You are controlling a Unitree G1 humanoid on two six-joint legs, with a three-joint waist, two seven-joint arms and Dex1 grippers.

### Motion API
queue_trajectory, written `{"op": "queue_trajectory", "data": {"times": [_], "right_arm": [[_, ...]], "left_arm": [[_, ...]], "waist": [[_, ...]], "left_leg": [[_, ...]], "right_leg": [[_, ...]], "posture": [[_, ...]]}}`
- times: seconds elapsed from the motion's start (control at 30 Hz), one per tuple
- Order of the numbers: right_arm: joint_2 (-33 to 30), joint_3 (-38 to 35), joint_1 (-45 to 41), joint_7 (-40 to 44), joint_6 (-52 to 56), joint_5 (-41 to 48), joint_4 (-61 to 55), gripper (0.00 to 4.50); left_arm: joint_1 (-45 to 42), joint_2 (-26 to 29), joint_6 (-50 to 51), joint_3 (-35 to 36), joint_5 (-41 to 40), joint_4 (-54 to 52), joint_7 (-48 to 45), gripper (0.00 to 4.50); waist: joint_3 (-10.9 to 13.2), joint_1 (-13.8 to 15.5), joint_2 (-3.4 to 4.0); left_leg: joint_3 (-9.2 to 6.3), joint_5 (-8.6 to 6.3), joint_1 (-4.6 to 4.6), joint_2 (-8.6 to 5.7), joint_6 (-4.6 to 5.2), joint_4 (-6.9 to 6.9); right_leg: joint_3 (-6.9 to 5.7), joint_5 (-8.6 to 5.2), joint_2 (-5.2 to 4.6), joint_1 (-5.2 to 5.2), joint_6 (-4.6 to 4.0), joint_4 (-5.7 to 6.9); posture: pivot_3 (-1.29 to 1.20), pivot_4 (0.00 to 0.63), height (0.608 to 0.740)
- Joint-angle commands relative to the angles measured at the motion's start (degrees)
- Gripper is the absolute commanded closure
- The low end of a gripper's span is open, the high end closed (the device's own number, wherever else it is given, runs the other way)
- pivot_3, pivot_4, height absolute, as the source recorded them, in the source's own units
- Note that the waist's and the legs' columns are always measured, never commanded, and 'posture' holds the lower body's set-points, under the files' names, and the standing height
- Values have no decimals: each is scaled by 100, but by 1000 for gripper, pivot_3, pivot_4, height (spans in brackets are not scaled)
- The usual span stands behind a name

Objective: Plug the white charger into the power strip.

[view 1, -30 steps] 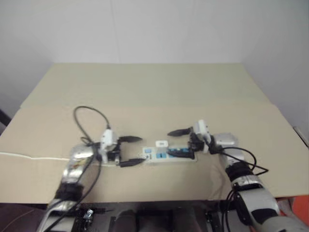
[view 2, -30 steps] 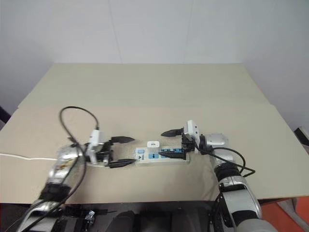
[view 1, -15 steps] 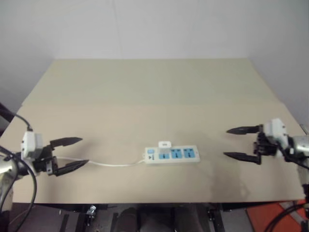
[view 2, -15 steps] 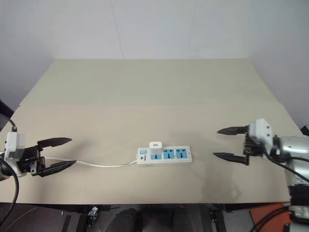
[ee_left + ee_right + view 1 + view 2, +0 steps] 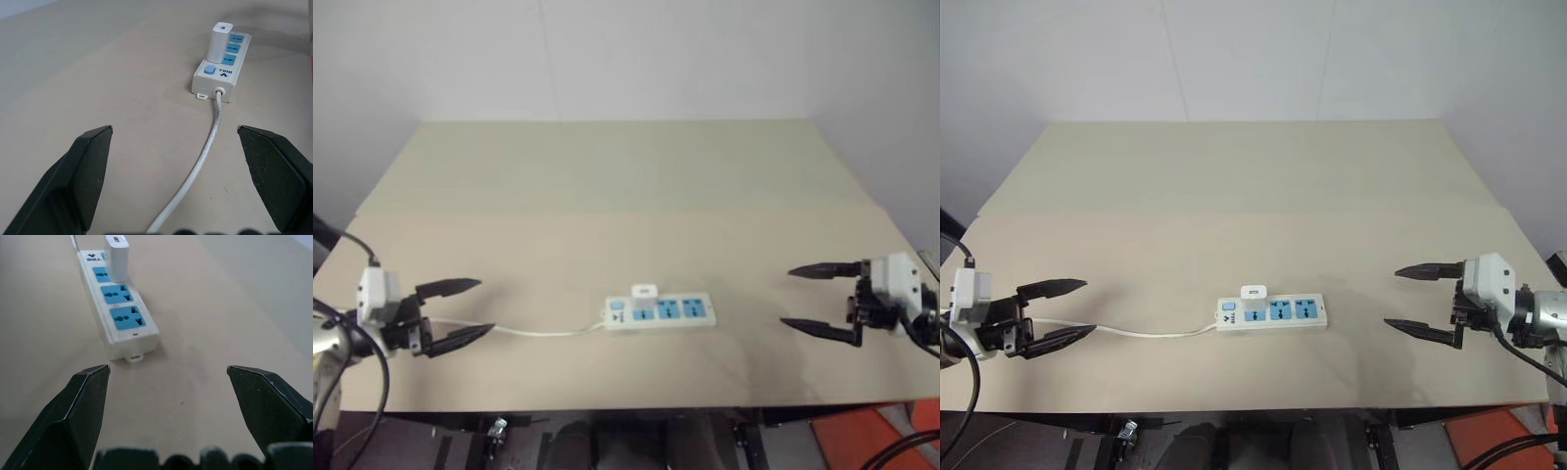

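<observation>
Left pincer (image 5: 460,310) wide open, right pincer (image 5: 810,297) wide open, both pointing inward, well apart

You saw the power strip (image 5: 1273,313) lying flat on the worktop, low and near the centre of the right eye view, its long white bar running left to right with blue socket faces up. The white charger (image 5: 1253,293) stood upright, plugged into the socket nearest the blue switch, where the thin cord (image 5: 1151,334) trailed off left.
</observation>
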Motion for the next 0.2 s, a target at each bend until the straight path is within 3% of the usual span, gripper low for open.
{"op": "queue_trajectory", "data": {"times": [0.03, 0.2], "right_arm": [[-182, -262, 140, 35, 87, 145, -186, 0], [-204, -287, 222, -48, 40, 100, -175, 0]], "left_arm": [[42, 35, -1, 93, -57, -159, 25, 35], [297, -43, 35, 153, -74, -377, 195, 35]], "waist": [[1, 0, -2], [3, 1, -4]], "left_leg": [[0, 0, 0, 0, 0, 0], [-1, 0, 3, 1, 0, 0]], "right_leg": [[0, 0, 0, 0, 0, 0], [-1, 0, -1, 2, 0, 1]], "posture": [[0, 150, 740], [0, 150, 740]]}}
